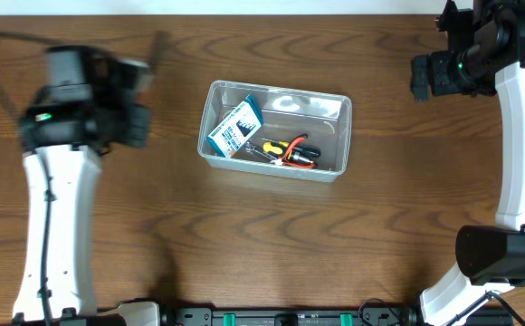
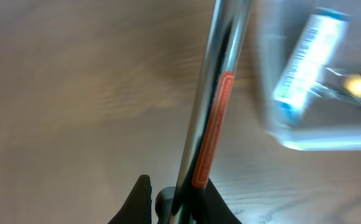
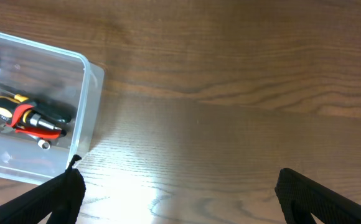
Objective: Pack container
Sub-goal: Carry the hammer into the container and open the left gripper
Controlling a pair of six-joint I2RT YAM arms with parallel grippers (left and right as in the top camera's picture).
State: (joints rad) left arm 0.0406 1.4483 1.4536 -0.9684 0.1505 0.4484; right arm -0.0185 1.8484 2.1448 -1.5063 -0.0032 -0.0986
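At mid-bench (image 1: 380,235) sits the container (image 1: 276,131), upright and open at the top, well apart from both arms. Inside, a blue-and-white box (image 1: 233,127) leans tilted at its left end; just beside the box, tools (image 1: 288,150) with red, yellow and black grips lie along the wall nearer the robot.

Left of the container, the left fingers (image 2: 142,202) are drawn narrow around a bar (image 2: 215,106); it is chrome with an orange strip and runs up past the camera. The left arm and its view are blurred, so what kind of tool the bar is cannot be told; the container's corner and the box show hazily at the upper right of that view.

At the far right of the bench, the right fingers (image 3: 59,196) are spread wide above bare wood; the container's end wall shows at the left of their view.
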